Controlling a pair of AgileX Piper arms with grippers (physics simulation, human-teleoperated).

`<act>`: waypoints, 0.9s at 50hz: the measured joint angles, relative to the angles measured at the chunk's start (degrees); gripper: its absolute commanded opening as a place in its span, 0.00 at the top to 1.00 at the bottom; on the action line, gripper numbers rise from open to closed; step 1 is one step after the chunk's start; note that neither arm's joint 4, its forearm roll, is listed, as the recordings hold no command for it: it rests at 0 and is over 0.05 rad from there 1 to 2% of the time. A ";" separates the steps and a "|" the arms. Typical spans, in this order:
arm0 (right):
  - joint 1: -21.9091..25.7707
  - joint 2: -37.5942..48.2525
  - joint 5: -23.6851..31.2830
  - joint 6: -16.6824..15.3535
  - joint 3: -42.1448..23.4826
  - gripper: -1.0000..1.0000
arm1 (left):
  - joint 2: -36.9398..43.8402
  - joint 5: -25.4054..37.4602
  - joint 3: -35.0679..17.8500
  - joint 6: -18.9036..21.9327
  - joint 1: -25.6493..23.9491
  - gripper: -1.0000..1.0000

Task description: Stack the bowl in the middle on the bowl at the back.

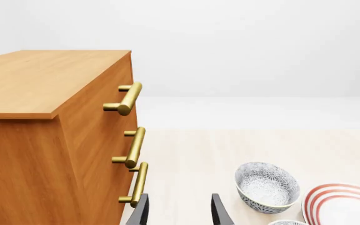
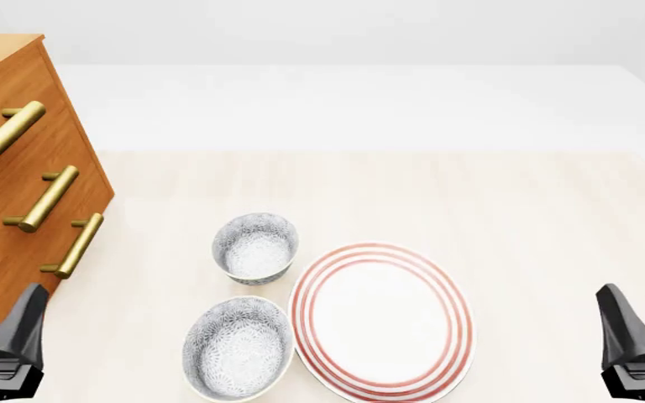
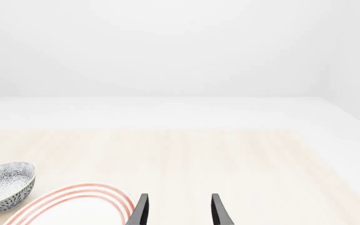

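Pale wood table (image 2: 435,193), white room, wooden drawer cabinet (image 2: 9,210) at left, both grippers' fingers spread, empty.

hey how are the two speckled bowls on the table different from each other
The bowl in the middle looks wider and shallower; the bowl at the back looks narrower and deeper. The bowl in the middle sits nearer the arms, by the red-ringed plate and its near-left edge; the bowl at the back sits farther off, by the plate's far-left edge. Both stand upright, empty, with the same grey-and-white lacy speckle.
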 measured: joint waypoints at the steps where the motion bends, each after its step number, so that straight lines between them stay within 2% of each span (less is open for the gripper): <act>1: 0.00 0.03 0.00 0.00 -0.01 0.00 | 0.02 0.00 -0.02 -0.01 0.00 0.00; 29: -0.26 0.69 -0.48 0.15 -0.15 0.00 | 0.28 1.49 -1.98 -0.81 0.08 0.00; 35: -0.35 0.71 -0.54 0.17 -0.16 0.00 | 0.79 3.62 -4.87 -0.62 -1.02 0.00; 45: -0.46 0.61 -0.49 0.21 -0.20 0.00 | 4.57 9.14 -13.45 0.20 -5.45 0.00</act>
